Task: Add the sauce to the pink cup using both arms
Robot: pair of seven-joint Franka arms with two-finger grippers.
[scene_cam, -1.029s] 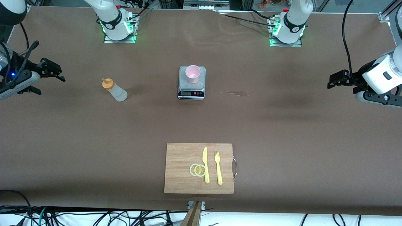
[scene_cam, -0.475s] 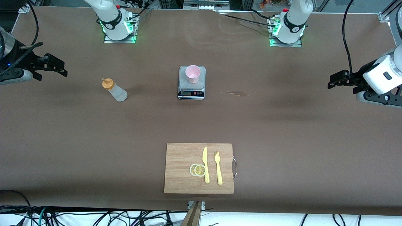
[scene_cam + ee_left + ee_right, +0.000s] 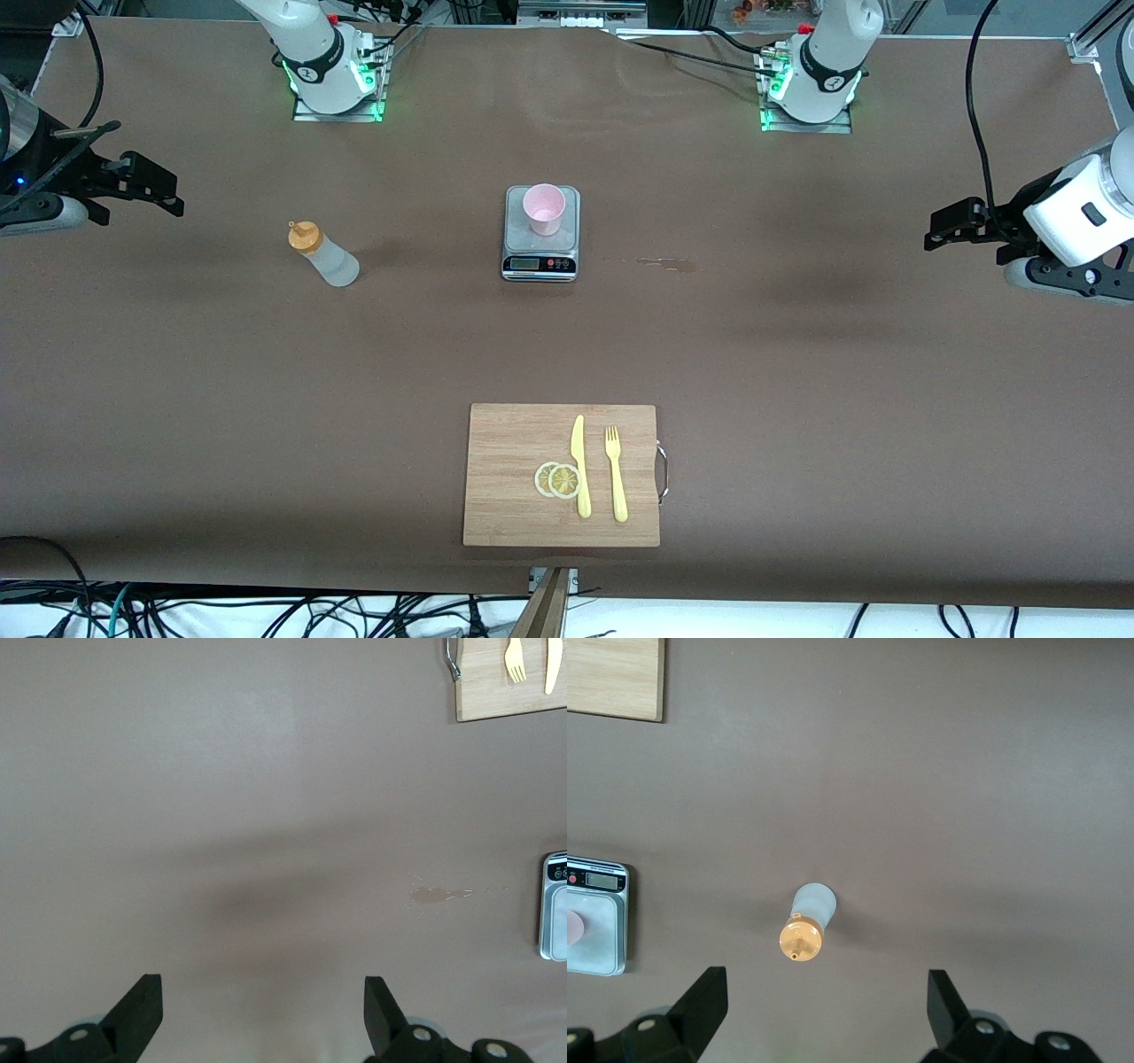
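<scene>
No writing is readable on the scale, which is carrying the pink cup mid-tabletop. The sauce bottle is standing toward the right arm's end. Both the left gripper and the right gripper are hanging released over opposite tabletop ends.

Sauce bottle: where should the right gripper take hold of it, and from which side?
Grip the sauce bottle around its frosted body, below the orange cap, probably from the right arm's end of the table with the fingers level. It stands upright and apart from the scale, so its round sides are free. The right gripper is open and empty over that end.
</scene>
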